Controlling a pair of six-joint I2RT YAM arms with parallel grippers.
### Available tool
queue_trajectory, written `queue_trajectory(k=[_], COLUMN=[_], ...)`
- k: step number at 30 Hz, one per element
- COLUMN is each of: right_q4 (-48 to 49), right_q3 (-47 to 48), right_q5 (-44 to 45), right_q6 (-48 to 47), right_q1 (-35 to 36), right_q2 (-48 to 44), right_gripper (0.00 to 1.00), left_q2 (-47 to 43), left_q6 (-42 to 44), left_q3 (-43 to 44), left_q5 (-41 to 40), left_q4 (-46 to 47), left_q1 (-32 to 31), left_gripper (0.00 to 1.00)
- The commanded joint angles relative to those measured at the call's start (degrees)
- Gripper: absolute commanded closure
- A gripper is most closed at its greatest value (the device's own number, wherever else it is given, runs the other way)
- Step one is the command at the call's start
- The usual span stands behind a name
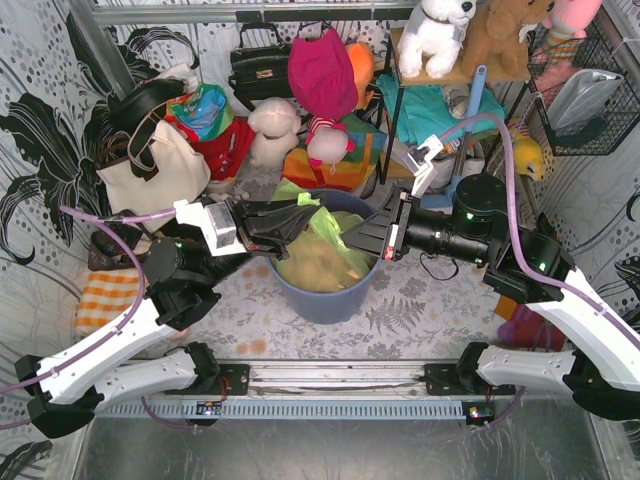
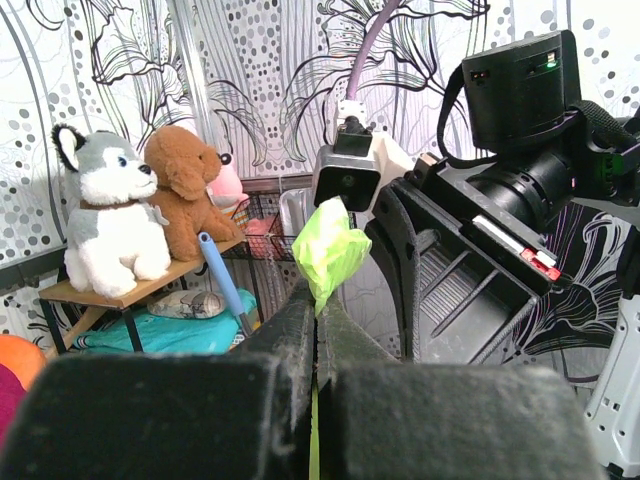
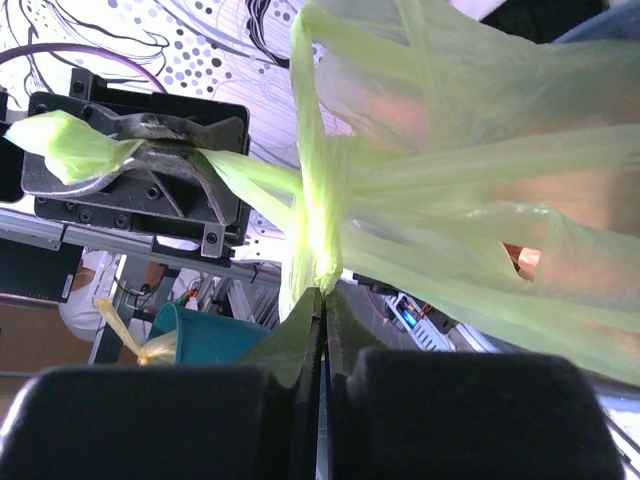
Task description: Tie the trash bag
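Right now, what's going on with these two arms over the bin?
Two robot arms are tying a lime-green trash bag that sits in a blue-grey bin. The left arm and right arm meet above it, each with jaws shut on a twisted strand of the bag's top. The strands cross between them; no finished knot shows yet.

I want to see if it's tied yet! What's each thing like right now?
Trash bag: in the bin, full, top stretched between both claws, finished knot not visible.
Left claw: shut on a bag end.
Right claw: shut on a bag strand.
Bin: upright, holding the bag.
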Motion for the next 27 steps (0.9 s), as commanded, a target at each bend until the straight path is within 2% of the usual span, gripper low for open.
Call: queue_trajectory(k=[1,4,8,13,19,27], right_q4=[-3.0,-2.8,2.1,7.2,14.2,24.2], right_q3=[-0.9,-0.8,-2.0,-4.0,-9.5,-13.6], right_q5=[0.6,-2.6,-8.5,-8.7,0.1,12.3], right_q6=[2.4,3.1,5.5,7.6,9.4,6.5], right_q1=[0.4,0.4,0.3,0.4,1.0,2.5], right_q2=[-0.3,1.3,3.5,4.4,2.6,2.9], right_gripper=[1.0,1.0,1.0,1.0,1.0,1.0], left_q2=[-0.6,-0.6,-0.5,-0.2,-0.2,0.1], left_q6=[1.4,1.6,1.7,1.4,1.3,1.5], left_q3=[0.5,0.5,0.3,0.1,0.2,0.3], left_q5=[-1.5,-1.5,-1.4,-1.0,-0.8,-1.1], left_q4=[1.1,1.2,1.3,1.8,1.5,1.6], left_q1=[-0.2,-0.2,-0.2,-0.2,-0.2,-0.2], left_gripper=[1.0,1.0,1.0,1.0,1.0,1.0])
